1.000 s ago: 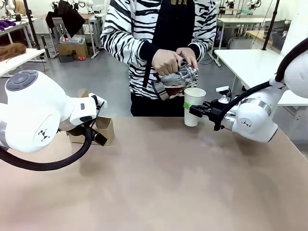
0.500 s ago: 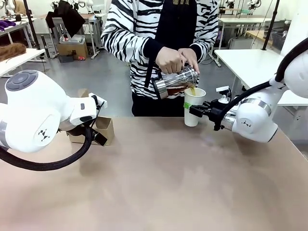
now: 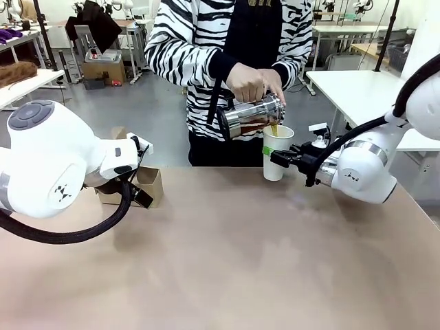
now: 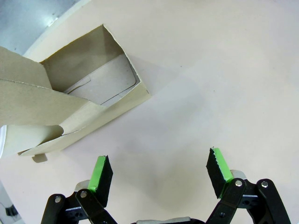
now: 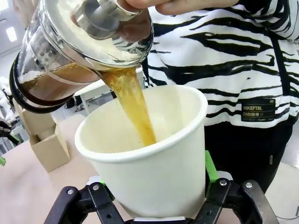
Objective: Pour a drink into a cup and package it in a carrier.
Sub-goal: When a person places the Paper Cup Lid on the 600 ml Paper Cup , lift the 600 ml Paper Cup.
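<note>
Pouring brown drink (image 5: 133,105) from tilted glass pot (image 5: 70,46) into white cup (image 5: 154,158).
Clamping cup with right gripper (image 5: 152,176); well left of cup, by carrier (image 4: 93,84), left gripper (image 4: 161,170) agape, empty.

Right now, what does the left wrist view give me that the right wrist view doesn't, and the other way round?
Left wrist view: the left gripper, jaws open and holding nothing, above the table, looking into an open compartment of the cardboard carrier with nothing visible in it.
Right wrist view: the right gripper shut on the white paper cup, while a person's hand tilts the glass plunger pot and the drink streams into the cup.
Shared: the cardboard carrier and the table, the carrier small and farther off in the right wrist view.
</note>
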`<state>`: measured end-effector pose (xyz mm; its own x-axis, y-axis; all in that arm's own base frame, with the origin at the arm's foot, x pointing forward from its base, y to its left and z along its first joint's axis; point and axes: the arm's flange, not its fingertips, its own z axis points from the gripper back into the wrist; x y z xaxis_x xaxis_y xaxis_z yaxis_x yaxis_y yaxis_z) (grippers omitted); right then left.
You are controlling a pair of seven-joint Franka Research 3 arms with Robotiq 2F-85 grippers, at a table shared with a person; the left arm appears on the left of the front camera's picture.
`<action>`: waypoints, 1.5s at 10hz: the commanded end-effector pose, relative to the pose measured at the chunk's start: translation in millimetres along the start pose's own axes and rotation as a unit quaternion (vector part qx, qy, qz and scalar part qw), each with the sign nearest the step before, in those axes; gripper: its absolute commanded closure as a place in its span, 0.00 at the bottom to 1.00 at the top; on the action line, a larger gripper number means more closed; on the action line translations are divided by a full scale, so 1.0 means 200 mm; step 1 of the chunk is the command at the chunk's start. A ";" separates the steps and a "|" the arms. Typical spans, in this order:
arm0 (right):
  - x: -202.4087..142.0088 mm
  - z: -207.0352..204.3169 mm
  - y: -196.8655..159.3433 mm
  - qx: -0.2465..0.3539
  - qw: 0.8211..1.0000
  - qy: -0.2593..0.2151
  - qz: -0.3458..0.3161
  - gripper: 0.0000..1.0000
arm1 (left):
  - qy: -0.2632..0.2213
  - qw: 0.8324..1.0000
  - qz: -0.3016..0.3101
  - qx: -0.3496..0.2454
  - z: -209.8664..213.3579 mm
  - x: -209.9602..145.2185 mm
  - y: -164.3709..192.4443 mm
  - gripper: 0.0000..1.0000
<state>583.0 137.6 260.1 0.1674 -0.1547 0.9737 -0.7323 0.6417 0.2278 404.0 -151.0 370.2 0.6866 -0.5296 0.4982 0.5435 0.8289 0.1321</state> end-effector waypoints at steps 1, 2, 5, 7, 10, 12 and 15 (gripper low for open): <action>0.01 -0.01 0.01 -0.004 1.000 0.003 0.000 0.19 | -0.001 1.000 0.000 -0.001 0.00 0.00 0.00 0.00; 0.01 -0.01 0.01 -0.004 1.000 0.003 0.000 0.19 | -0.001 1.000 0.000 -0.001 0.00 0.00 0.00 0.00; 0.01 -0.01 0.01 -0.004 1.000 0.003 0.000 0.19 | -0.001 1.000 0.000 -0.001 0.00 0.00 0.00 0.00; 0.01 -0.01 0.01 -0.004 1.000 0.003 0.000 0.19 | -0.001 1.000 0.000 -0.001 0.00 0.00 0.00 0.00; 0.01 -0.01 0.01 -0.004 1.000 0.003 0.000 0.19 | -0.001 1.000 0.000 -0.001 0.00 0.00 0.00 0.00; 0.01 -0.01 0.01 -0.004 1.000 0.003 0.000 0.19 | -0.001 1.000 0.000 -0.001 0.00 0.00 0.00 0.00; 0.01 -0.01 0.01 -0.004 1.000 0.003 0.000 0.19 | -0.001 1.000 0.000 -0.001 0.00 0.00 0.00 0.00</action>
<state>582.7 137.5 259.6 0.1689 -0.1538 0.9736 -0.7317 0.6422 0.2284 404.0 -151.0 370.2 0.6866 -0.5296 0.4982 0.5435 0.8289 0.1321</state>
